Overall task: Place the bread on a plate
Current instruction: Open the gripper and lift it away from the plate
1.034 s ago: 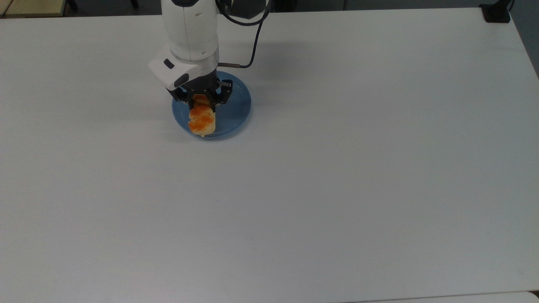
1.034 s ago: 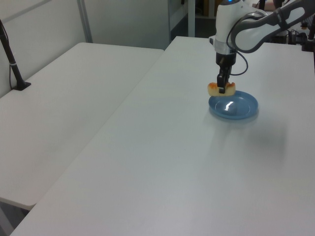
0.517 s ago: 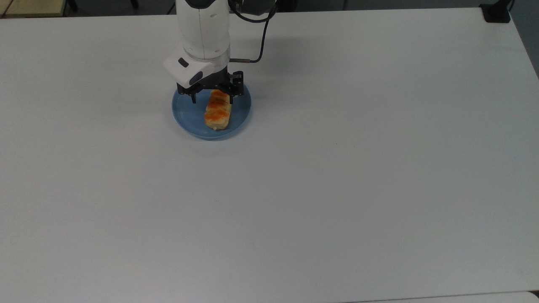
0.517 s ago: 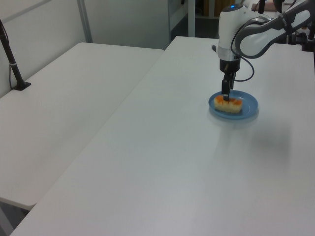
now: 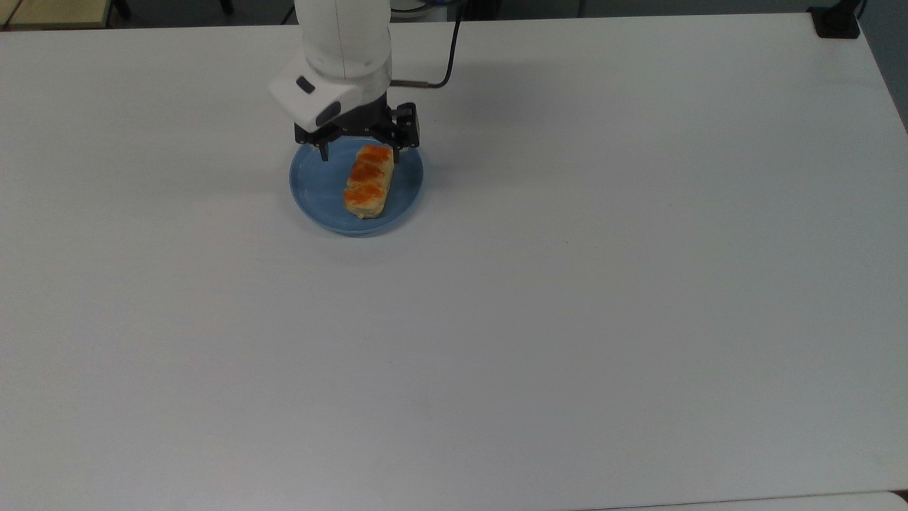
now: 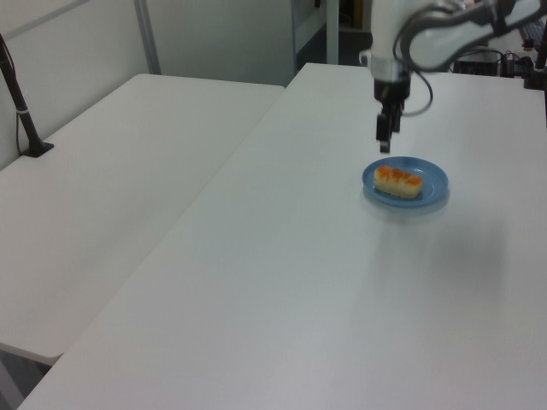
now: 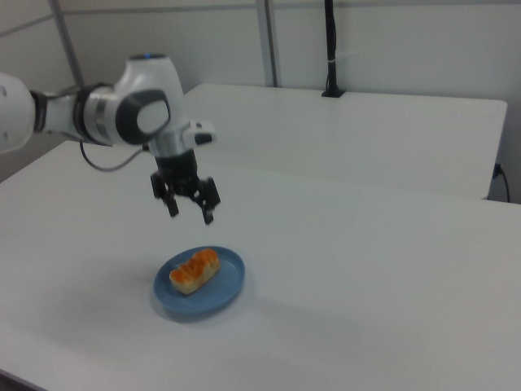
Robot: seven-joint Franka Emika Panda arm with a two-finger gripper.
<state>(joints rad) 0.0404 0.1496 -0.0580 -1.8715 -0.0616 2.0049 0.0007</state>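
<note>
The bread [image 5: 367, 182], a pale roll with orange-brown bumps, lies flat in the light-blue plate [image 5: 319, 191] at the top view's upper left of centre. It also rests in the plate [image 7: 224, 289] as the bread [image 7: 194, 270] in the right view, and as the bread [image 6: 399, 180] on the plate [image 6: 434, 176] in the left view. My gripper [image 5: 360, 152] hangs open above the plate's far rim, clear of the bread, with nothing between its fingers. In the right view the gripper [image 7: 190, 213] is well above the plate. In the left view the gripper [image 6: 385, 145] is above the plate's left rim.
The white table [image 5: 567, 284] stretches wide around the plate. A second white table [image 6: 102, 171] stands alongside, with a black post [image 6: 19, 102] clamped on it. A black cable [image 5: 447, 67] trails from the arm's wrist.
The gripper carried the bread over the plate, let it go onto the plate, then rose away open. The bread now lies still on the plate.
</note>
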